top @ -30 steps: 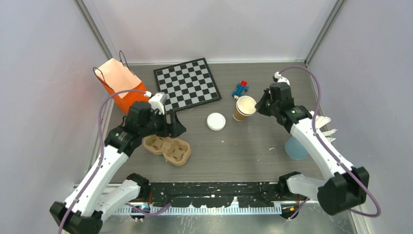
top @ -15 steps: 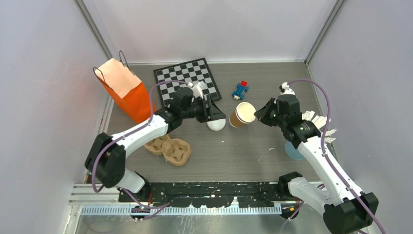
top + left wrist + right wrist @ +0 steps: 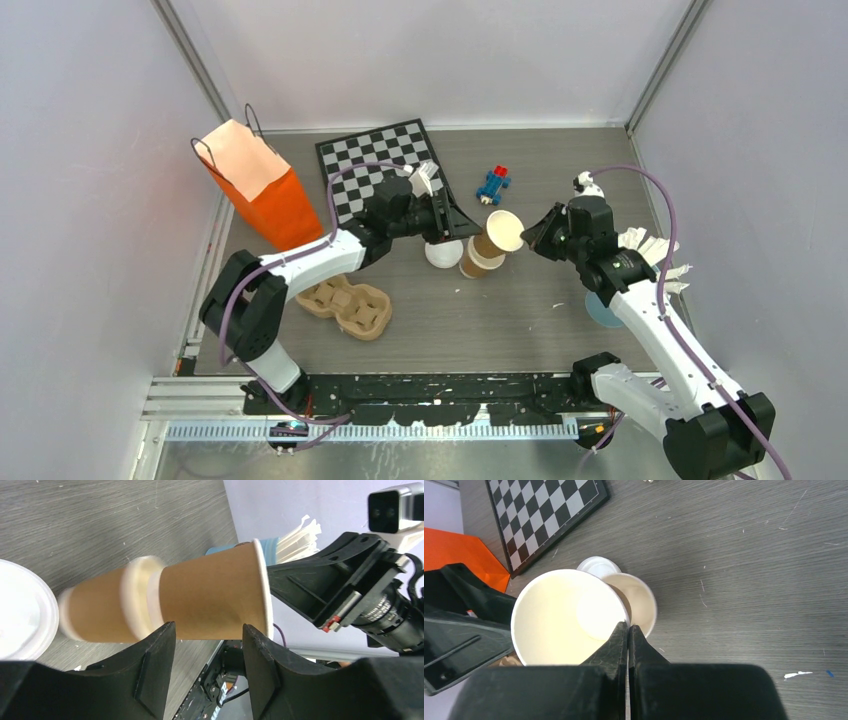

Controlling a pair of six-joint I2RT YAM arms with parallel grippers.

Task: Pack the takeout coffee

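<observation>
Right end effector [image 3: 628, 630]: clamped on rim of tilted brown kraft-paper cup [image 3: 559, 615], above table [image 3: 749, 555].
Second brown cup [image 3: 100, 612]: blurred — just beneath.
Left end effector [image 3: 206, 630]: half open, empty.
Round white lid [image 3: 441, 256]: half hidden.

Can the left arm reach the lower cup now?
Probably yes: the left tool is open right by the lower cup, nothing between; the right tool pinches only the upper cup.

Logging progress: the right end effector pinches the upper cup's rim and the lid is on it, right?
The right end effector pinches the upper cup by its rim, but the lid lies on the table, per the right wrist view.
</observation>
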